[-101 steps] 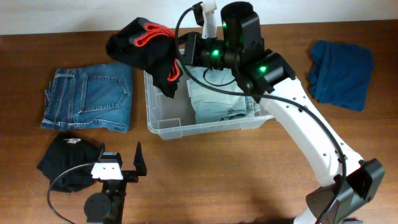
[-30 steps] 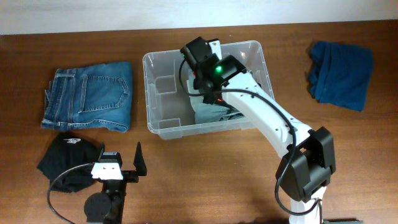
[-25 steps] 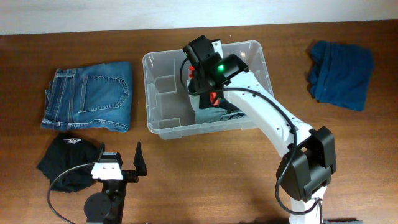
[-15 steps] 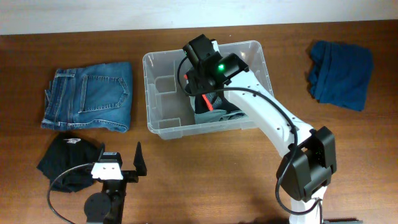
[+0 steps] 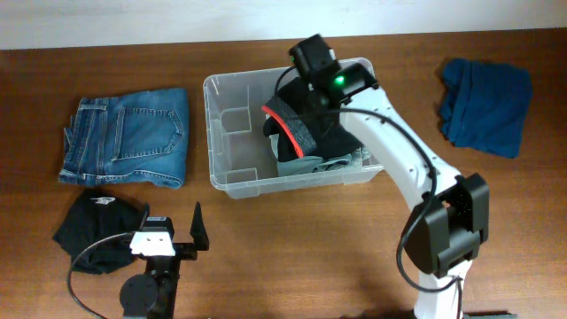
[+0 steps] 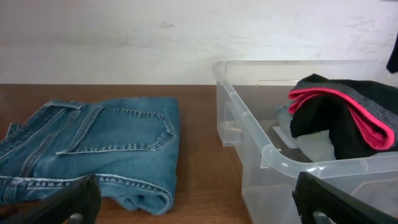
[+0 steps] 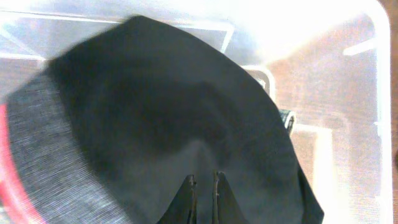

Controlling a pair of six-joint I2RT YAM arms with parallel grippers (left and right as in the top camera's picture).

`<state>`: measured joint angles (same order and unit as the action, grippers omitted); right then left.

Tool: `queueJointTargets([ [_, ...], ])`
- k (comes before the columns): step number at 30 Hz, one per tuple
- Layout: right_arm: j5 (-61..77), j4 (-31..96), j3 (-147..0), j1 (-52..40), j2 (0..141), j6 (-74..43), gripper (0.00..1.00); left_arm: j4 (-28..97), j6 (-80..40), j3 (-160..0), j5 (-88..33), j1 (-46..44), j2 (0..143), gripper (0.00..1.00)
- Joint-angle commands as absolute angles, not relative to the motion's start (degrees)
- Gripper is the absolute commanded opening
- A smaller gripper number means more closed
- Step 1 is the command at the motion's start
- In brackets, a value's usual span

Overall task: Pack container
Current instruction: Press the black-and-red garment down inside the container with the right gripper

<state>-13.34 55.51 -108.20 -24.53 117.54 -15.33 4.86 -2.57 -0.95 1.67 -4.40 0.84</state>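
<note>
Ideally the right gripper [image 7: 203, 180], jaws pressed together, tamps the black garment [image 7: 155, 112] flat inside the container [image 5: 232, 182] before lifting away.

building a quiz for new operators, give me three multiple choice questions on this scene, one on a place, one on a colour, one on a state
1. Where are the jeans?
A inside the container
B on the table, left of the container
C draped over the container's rim

2. What colour is the band on the black garment in the container?
A red
B yellow
C green

3. How do the right gripper's jaws stand?
A wide open
B shut
C clamped on the jeans

Answers:
1 B, the overhead view shows them flat on the wood beside the container.
2 A, the left wrist view shows a red-pink edge.
3 B, its wrist view shows the fingertips together above the black garment.
</note>
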Motion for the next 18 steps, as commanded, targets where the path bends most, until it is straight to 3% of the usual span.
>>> queueJointTargets([
  [1,-6.4,55.5,-106.5,-21.6,122.3,-13.6,0.04,4.7,-1.7,-0.5,1.2,-4.2,0.4,0.99],
  [8,-5.2,58.0,-105.5,-19.1,127.2,-12.2,0.04,4.7,-1.7,-0.5,1.2,-4.2,0.4,0.99],
  [18,-5.1,62.4,-111.1,-18.6,122.4,-12.2,0.04,4.7,-1.7,-0.5,1.2,-4.2,0.4,0.99],
])
